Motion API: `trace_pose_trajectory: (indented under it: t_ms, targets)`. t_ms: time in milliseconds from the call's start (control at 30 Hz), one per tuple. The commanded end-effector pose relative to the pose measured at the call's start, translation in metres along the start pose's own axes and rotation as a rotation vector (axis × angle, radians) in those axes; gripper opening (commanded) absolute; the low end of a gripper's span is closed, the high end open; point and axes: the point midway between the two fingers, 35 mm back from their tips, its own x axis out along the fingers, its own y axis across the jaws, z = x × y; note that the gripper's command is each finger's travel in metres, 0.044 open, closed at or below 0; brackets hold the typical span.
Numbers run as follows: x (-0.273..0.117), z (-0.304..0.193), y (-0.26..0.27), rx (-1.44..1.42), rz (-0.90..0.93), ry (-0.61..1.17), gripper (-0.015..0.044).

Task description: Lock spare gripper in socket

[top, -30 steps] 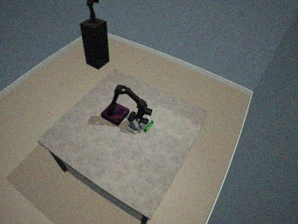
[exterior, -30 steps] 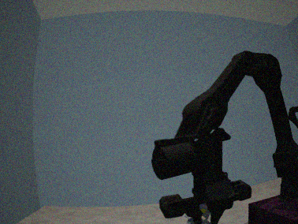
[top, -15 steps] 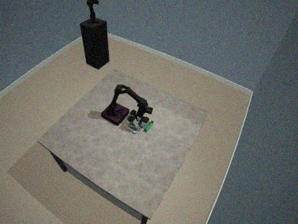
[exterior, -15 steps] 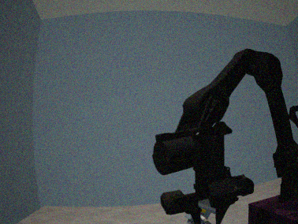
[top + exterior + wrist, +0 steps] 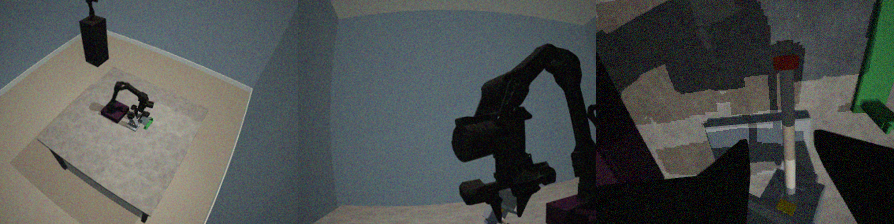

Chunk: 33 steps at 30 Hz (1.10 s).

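My gripper [image 5: 137, 117] [image 5: 510, 219] [image 5: 780, 141] is partly open, pointing down over the grey parts. The lock pin [image 5: 788, 105] shows between the spread fingers in the wrist view, with neither finger seen touching it. It has a red head [image 5: 786, 62], a grey shaft and a cream lower part. Its lower end meets a dark grey block [image 5: 811, 192] with a yellow patch [image 5: 786, 207]; how deep it sits there is unclear. A pale grey mount piece [image 5: 731, 136] [image 5: 134, 126] lies beside it. I cannot tell the spare gripper apart from the grey parts.
A green part [image 5: 149, 125] [image 5: 878, 60] stands at the right of the grey parts. The arm's purple base block [image 5: 115, 111] [image 5: 561, 209] is close behind. A dark pedestal [image 5: 94, 41] stands beyond the table [image 5: 118, 154].
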Motion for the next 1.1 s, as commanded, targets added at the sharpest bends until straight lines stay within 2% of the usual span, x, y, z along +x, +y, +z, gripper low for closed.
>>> trace_pose_trajectory:
  t_ms: [0, 767, 1067]
  targets:
    - [-0.009, 0.004, 0.000, 0.001, -0.001, -0.001, 0.0200]
    - [-0.054, 0.022, 0.004, -0.013, 0.004, 0.010, 0.0200]
    - [-0.046, 0.019, 0.003, -0.014, 0.004, 0.011, 0.0436]
